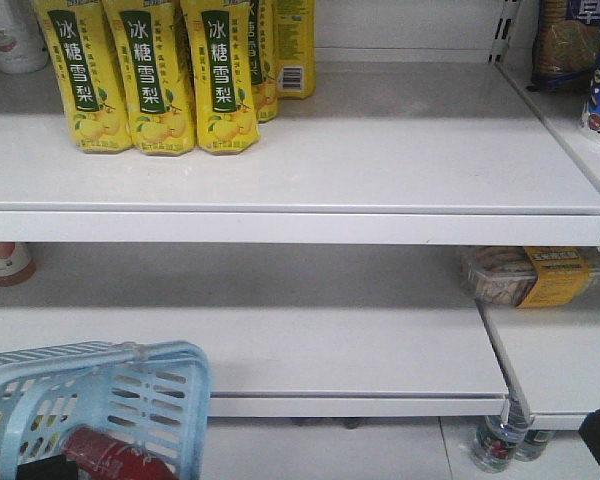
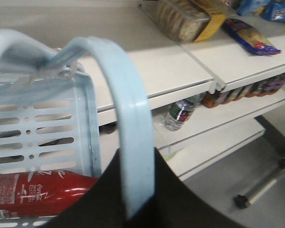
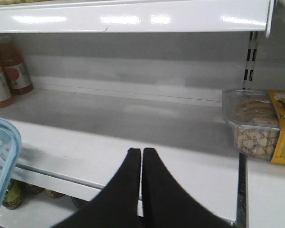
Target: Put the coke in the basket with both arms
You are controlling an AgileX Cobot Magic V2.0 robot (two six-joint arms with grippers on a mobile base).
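The right gripper hangs before the middle shelf, its jaws pressed together on nothing. The left gripper holds the basket by its handle; the coke lies inside.

coke lying in basket, near left. Pear drink bottles on top shelf, far left. Biscuit box on middle shelf, right.
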